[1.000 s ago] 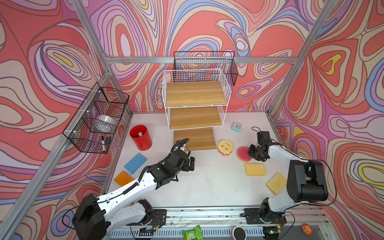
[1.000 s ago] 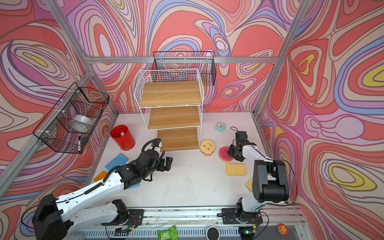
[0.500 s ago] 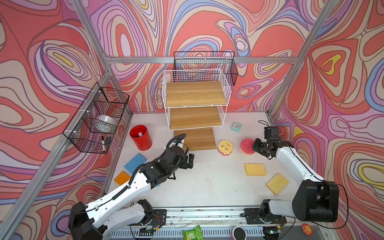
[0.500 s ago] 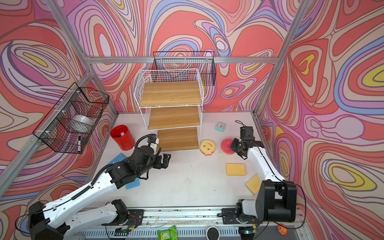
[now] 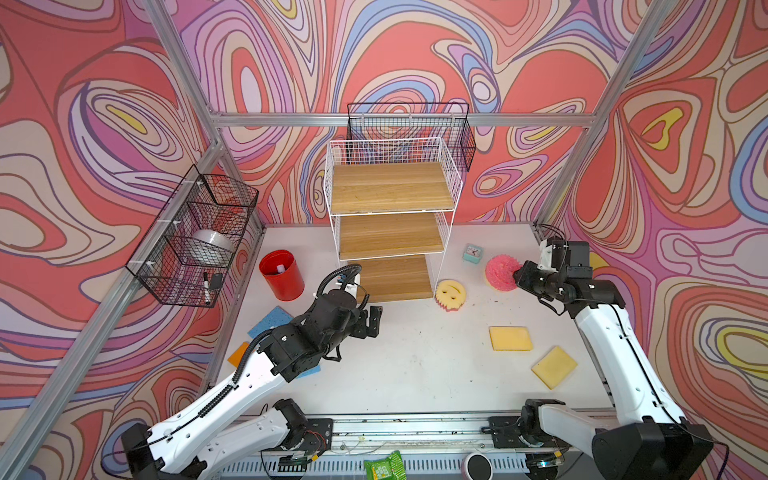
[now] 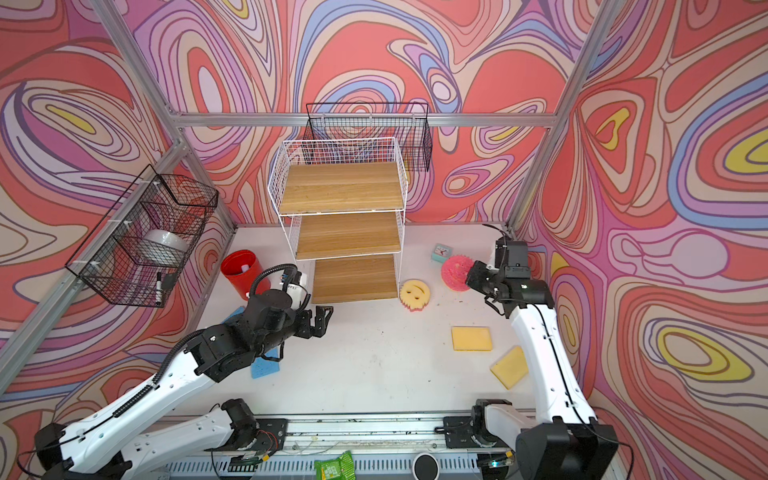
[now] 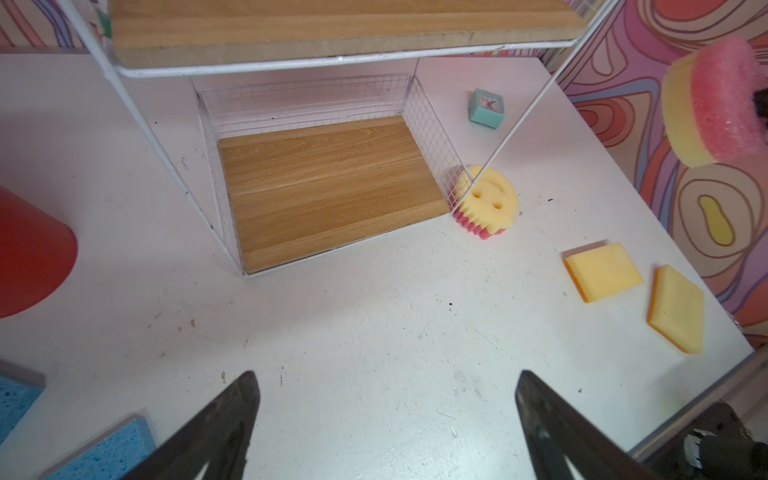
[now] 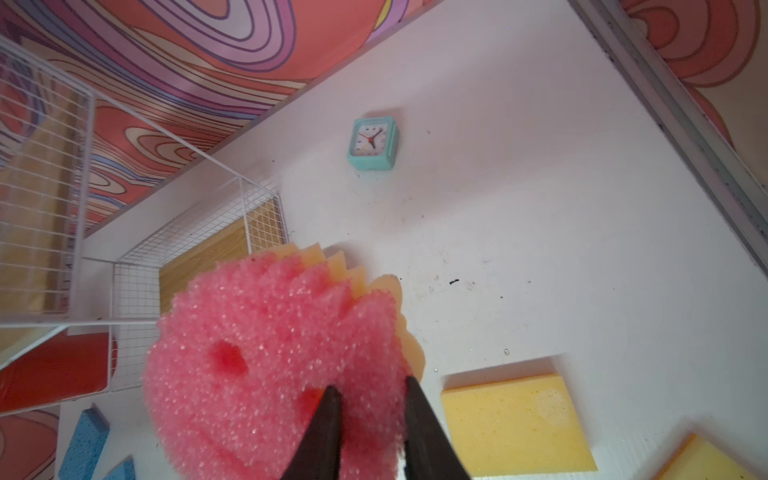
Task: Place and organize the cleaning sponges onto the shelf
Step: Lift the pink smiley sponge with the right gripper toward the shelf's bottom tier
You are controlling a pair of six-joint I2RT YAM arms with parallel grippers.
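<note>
High stereo overviews facing the shelf (image 5: 390,187), wrist views near tabletop (image 7: 374,332)

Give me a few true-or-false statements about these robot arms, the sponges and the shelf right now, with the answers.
1. The right end effector is clamped on the pink round sponge. True.
2. The left end effector is clamped on a sponge too. False: its jaws stand wide open with nothing between them.
3. All three boards of the shelf are bare. True.
4. The mint clock stands on the middle board. False: it stands on the table, right of the shelf.
5. The yellow smiley sponge lies on the lowest board. False: it lies on the table beside the shelf.
</note>
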